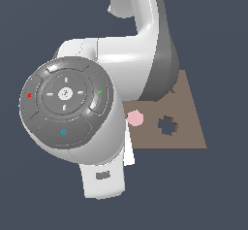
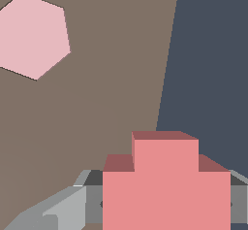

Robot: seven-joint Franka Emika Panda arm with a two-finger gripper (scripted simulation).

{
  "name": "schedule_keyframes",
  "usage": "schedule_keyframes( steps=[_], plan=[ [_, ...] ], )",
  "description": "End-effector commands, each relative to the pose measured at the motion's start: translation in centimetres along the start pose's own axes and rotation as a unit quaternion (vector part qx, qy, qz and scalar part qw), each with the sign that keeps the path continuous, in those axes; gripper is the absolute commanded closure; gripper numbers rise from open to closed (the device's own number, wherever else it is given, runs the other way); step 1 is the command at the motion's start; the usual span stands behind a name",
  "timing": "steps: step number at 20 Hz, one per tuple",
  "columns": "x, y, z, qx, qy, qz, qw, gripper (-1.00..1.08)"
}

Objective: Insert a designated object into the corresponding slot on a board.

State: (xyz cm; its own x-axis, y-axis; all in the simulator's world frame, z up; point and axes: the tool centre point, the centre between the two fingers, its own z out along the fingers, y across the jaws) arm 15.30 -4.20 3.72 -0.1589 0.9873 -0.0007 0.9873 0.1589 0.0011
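The claw [image 2: 164, 205] is clamped on the coral-red cross [image 2: 166, 185], held above the board [image 2: 111, 103] edge.

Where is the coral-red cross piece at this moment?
The coral-red cross piece shows only in the wrist view, between the fingers of the gripper, over the edge of the brown board, apart from the pale pink hexagon. The arm hides it in the exterior view.
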Motion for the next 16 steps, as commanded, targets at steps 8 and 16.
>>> schedule_keyframes(
  steps=[8, 16],
  plan=[
    [5.1, 1.3, -0.1, 0.0, 0.0, -0.146, 0.9893, 1.08],
    [9.6, 1.0, -0.2, 0.0, 0.0, -0.267, 0.9637, 1.08]
  ],
)
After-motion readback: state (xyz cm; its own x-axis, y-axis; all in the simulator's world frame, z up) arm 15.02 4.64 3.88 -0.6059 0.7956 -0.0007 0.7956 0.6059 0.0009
